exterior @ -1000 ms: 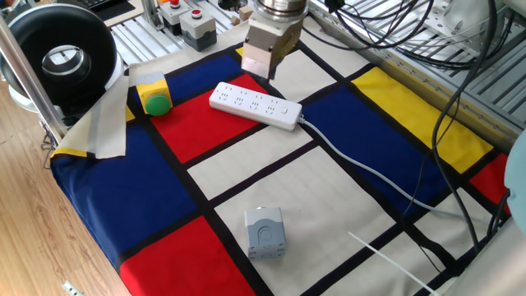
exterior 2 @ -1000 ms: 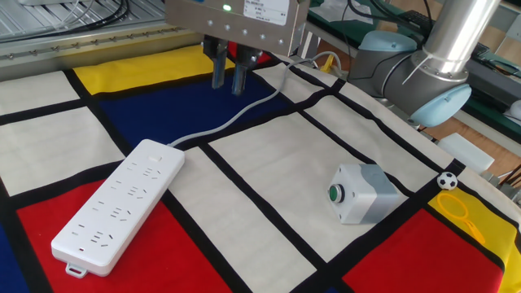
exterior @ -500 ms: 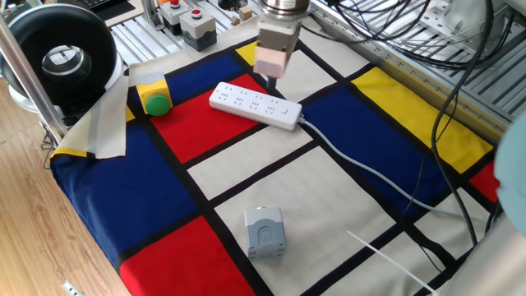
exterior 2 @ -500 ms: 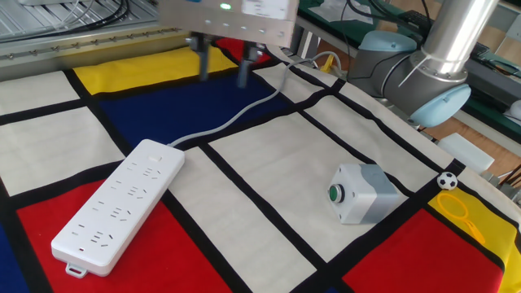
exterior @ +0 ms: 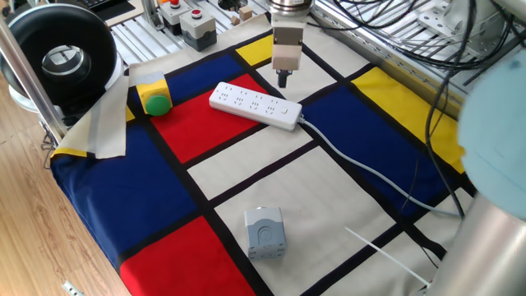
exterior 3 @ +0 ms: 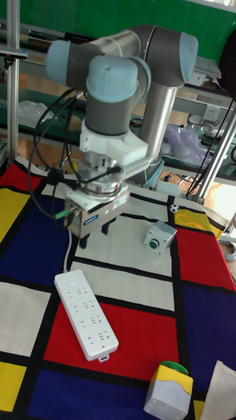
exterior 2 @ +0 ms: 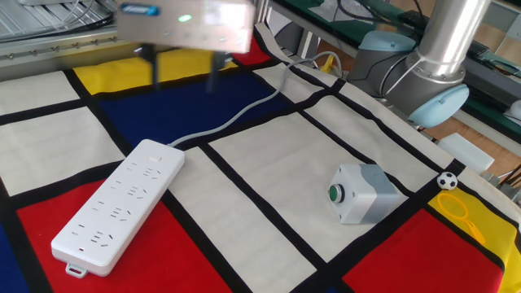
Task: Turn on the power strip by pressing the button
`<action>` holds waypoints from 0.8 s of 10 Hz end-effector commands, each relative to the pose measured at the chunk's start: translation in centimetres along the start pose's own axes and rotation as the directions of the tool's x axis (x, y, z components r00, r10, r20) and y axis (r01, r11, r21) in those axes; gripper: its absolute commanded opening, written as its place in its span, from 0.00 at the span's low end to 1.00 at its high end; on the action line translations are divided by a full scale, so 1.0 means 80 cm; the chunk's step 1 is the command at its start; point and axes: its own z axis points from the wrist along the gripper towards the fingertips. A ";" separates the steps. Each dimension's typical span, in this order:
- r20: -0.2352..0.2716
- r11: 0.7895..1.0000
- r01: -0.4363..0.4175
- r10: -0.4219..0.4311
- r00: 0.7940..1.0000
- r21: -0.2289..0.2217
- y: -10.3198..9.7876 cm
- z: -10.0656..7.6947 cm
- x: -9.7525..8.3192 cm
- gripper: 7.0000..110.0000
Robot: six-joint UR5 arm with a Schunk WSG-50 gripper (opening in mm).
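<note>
The white power strip (exterior: pixel 255 105) lies flat across a red and a blue patch of the cloth, and its thin white cable (exterior: pixel 353 168) runs off to the right. The button (exterior 2: pixel 155 151) is a faint small bump at the cable end of the strip's face. My gripper (exterior 2: pixel 184 75) hangs in the air above a white patch beyond that end, apart from the strip (exterior 2: pixel 122 203). It is open, with a wide gap between its two fingers and nothing held. The tall fixed view shows the gripper (exterior 3: pixel 95 237) just above the strip's (exterior 3: pixel 85 314) far end.
A grey box with a green button (exterior 2: pixel 362 193) sits on a white patch. The green dome button in yellow housing (exterior: pixel 154 100) stands at the cloth's edge beside a black round device (exterior: pixel 62 57). Red buttons on grey boxes (exterior: pixel 189 20) stand behind. Cables (exterior: pixel 427 49) hang at the right.
The gripper has turned at the wrist and shifted sideways toward the strip's cable end. The gap showing between its fingers has grown. The strip has not moved.
</note>
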 end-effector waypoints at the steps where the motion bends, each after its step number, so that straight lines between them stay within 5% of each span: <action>1: 0.009 0.986 0.146 -0.147 0.989 0.079 -0.057 0.032 -0.008 0.57; 2: 0.033 0.977 0.185 -0.190 0.981 0.109 -0.066 0.043 -0.022 0.57; 8: 0.051 0.989 0.133 -0.137 0.989 0.067 -0.051 0.048 -0.024 0.57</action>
